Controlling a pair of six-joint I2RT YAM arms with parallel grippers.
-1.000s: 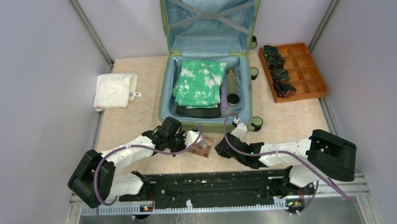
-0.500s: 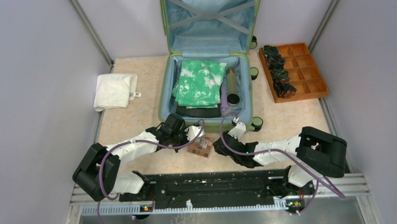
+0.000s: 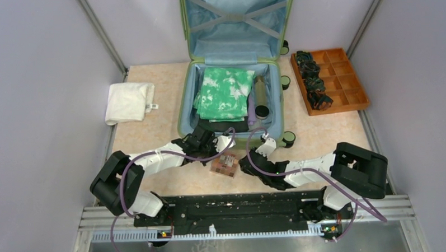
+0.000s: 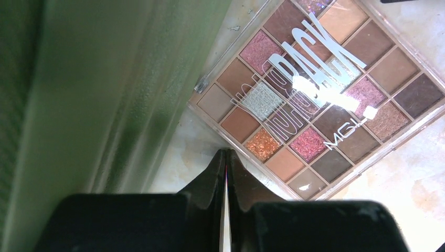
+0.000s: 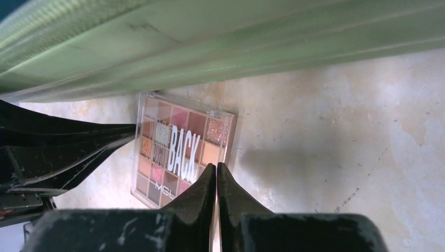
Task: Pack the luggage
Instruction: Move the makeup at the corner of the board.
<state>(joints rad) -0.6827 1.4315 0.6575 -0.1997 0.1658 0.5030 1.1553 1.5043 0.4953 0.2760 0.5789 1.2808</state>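
At the far middle of the table (image 3: 154,139) you have the luggage (image 3: 229,44) lying open. Its lid stands up at the far end, with the crossed straps showing on the blue lining. Its base holds a green-and-white garment (image 3: 225,92) on top of a black one (image 3: 223,126), with an olive tube (image 3: 260,96) lying along the right inner wall.

Just on the near side of the suitcase's front wall, an eyeshadow palette (image 4: 320,94) lies flat and face up on the tabletop, turned at an angle to the green shell. Both of your arms reach low toward it, one from each side.

Your left gripper (image 4: 226,155) has its two fingers pressed together with nothing between them. Its tip sits right at the palette's left side, with the green shell close alongside. Whether the tip actually touches the palette, you cannot tell from these views.

Your right gripper (image 5: 215,169) is likewise closed up on nothing. Its tip is at the palette's right side, pointing left across it toward the left gripper.

Off to the left, well apart from the suitcase, a folded white towel (image 3: 129,101) rests near the table's left edge. Off to the right stands an orange compartment tray (image 3: 348,82), with dark bundled items (image 3: 311,81) in its left column.
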